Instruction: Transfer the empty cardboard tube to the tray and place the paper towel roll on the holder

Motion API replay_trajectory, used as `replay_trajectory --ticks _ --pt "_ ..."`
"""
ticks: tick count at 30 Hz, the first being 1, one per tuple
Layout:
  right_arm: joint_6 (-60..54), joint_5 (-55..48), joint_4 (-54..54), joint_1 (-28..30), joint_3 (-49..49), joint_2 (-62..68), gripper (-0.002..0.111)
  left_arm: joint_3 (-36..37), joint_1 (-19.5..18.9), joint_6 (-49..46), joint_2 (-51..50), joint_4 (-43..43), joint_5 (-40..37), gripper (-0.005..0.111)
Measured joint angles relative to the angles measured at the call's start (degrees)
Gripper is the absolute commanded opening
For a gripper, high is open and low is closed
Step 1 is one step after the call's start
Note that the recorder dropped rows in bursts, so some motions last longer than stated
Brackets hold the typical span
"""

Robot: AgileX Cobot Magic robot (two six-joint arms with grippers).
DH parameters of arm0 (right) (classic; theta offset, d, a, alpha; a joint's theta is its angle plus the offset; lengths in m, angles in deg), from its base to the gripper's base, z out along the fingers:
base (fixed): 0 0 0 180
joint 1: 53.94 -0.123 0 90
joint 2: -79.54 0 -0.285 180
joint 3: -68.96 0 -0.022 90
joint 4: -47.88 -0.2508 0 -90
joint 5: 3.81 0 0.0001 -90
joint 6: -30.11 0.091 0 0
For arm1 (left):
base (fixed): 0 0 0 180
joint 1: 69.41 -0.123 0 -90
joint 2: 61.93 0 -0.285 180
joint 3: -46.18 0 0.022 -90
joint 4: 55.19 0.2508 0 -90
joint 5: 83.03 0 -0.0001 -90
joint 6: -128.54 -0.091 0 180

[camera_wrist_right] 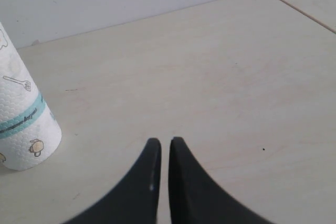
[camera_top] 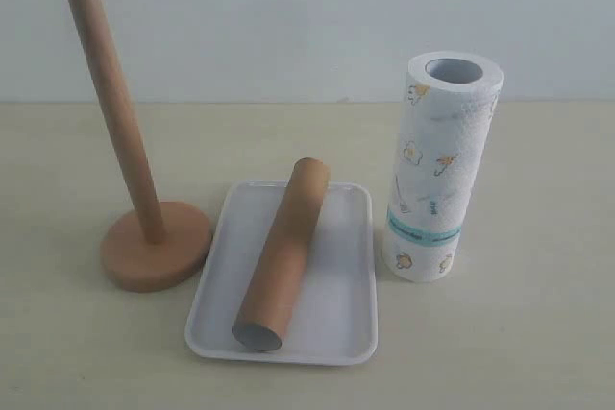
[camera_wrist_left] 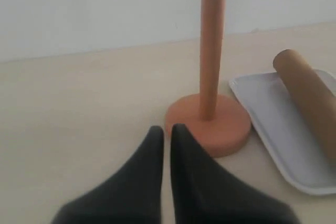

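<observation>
The brown cardboard tube (camera_top: 284,253) lies lengthwise in the white tray (camera_top: 346,324), its grey open end toward the front. Left of the tray stands the wooden holder (camera_top: 154,247) with its bare upright rod (camera_top: 113,108). The printed paper towel roll (camera_top: 437,170) stands upright just right of the tray. Neither gripper shows in the exterior view. In the left wrist view my left gripper (camera_wrist_left: 167,129) is shut and empty, close to the holder (camera_wrist_left: 210,124), with the tube (camera_wrist_left: 310,98) and tray (camera_wrist_left: 273,135) beyond. My right gripper (camera_wrist_right: 161,142) is shut and empty over bare table, apart from the roll (camera_wrist_right: 21,124).
A pale wooden tabletop (camera_top: 519,352) meets a plain white wall behind. In the right wrist view a seam or edge (camera_wrist_right: 304,11) crosses the table surface at the far corner.
</observation>
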Motion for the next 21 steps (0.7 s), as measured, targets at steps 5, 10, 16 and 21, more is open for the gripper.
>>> replay_trajectory --ticks 5,10,16,21 --pt "0.0 0.0 0.0 0.0 0.0 0.0 0.005 0.0 0.0 4.5 0.0 0.6 -0.4 0.005" --pt "0.0 0.0 0.0 0.0 0.0 0.0 0.005 0.0 0.0 13.5 0.0 7.7 -0.7 0.005" --pt "0.0 0.0 0.0 0.0 0.0 0.0 0.005 0.0 0.0 18.9 0.0 11.9 -0.8 0.005" --pt "0.0 0.0 0.0 0.0 0.0 0.0 0.005 0.0 0.0 19.6 0.0 12.0 -0.8 0.005"
